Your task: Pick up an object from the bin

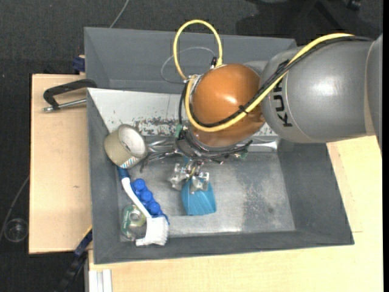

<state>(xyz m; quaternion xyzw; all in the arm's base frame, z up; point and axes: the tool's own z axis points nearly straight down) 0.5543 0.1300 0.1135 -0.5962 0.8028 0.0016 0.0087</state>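
Seeing gripper (192, 178) low in grey bin (316, 224), right at the narrow top end of blue piece (199, 203): flat, smooth, wedge-like, widening away from tool. Can't tell whether clenched or released. Tape roll (124, 145) up-left of tool, well apart.

Grey bin (261, 193) holds tape roll (124, 145), white brush (130, 190), perhaps a blue scoop (199, 204).

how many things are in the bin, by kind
roll of tape: 1
blue and white brush: 1
clear round item: 1
blue lump, beneath the gripper: 1
knobbly blue item, beside the brush: 1
total: 5
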